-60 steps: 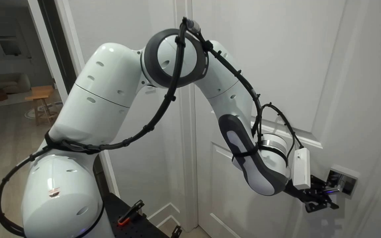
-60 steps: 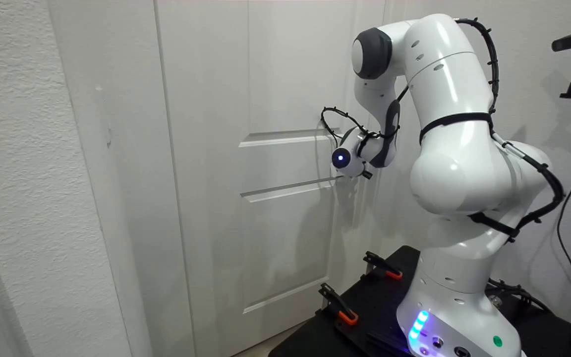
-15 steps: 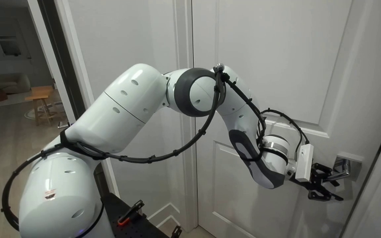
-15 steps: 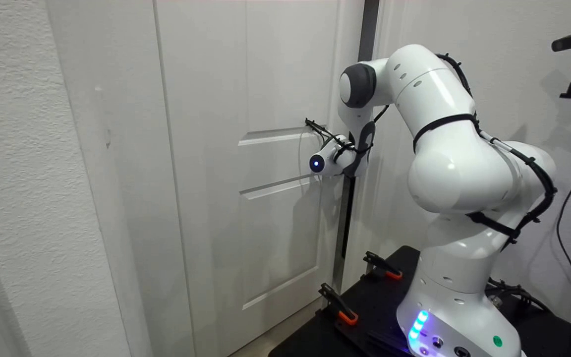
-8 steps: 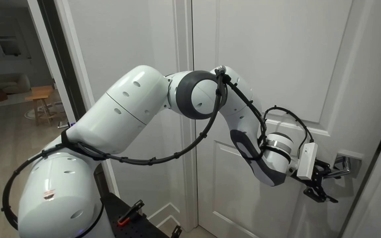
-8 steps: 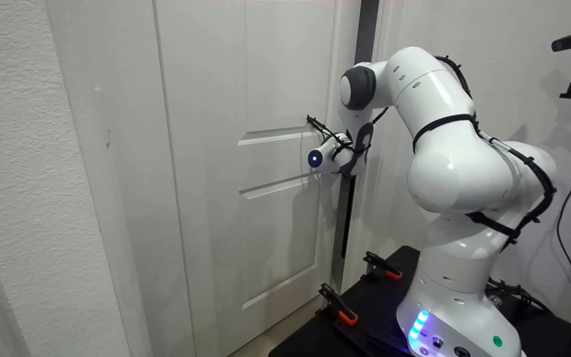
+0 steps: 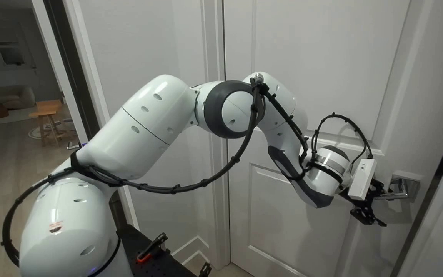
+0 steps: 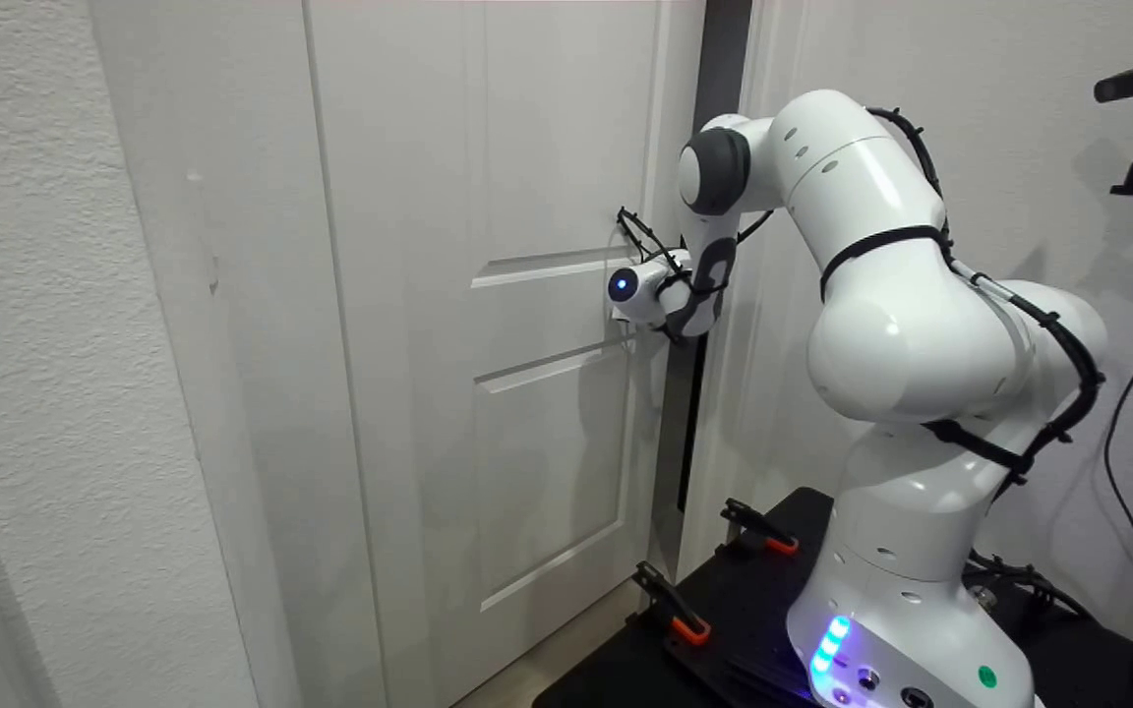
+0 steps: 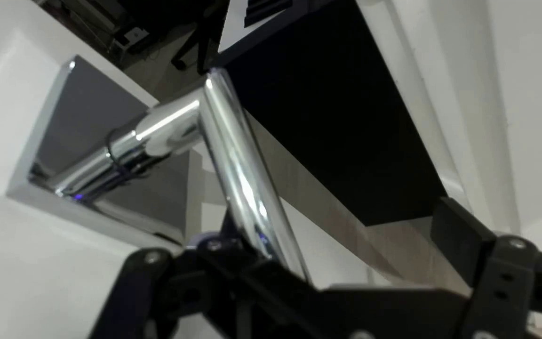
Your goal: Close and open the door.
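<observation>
Right in front of my arm (image 8: pixel 866 197), the white panelled door (image 8: pixel 527 329) hangs ajar, dark gap (image 8: pixel 724 59) down its edge, with a shiny silver lever handle (image 9: pixel 246 181) on a square plate (image 7: pixel 414 187). My pincer (image 7: pixel 384 207) is gaping wide; the lever handle's just beside its upper finger (image 7: pixel 377 186), can't tell if they touch. My cable loop (image 7: pixel 333 115) arches in front of the panels, and two orange-and-black clamps (image 8: pixel 670 598) sit on the black table (image 8: pixel 616 678) nearby.
</observation>
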### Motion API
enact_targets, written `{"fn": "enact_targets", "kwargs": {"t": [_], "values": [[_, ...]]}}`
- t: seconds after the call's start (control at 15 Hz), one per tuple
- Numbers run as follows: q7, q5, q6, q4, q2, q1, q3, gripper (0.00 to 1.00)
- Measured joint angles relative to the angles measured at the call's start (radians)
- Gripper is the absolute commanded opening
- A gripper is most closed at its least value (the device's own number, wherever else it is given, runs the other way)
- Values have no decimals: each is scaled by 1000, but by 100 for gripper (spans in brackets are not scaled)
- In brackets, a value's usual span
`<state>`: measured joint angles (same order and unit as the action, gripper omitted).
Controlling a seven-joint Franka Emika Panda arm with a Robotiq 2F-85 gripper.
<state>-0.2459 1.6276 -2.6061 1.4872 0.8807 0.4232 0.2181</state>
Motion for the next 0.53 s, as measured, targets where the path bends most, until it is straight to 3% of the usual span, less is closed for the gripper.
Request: {"fn": "enact_targets", "kwargs": {"t": [0.53], "values": [[-200, -282, -141, -4, -53, 26, -4, 100]]}}
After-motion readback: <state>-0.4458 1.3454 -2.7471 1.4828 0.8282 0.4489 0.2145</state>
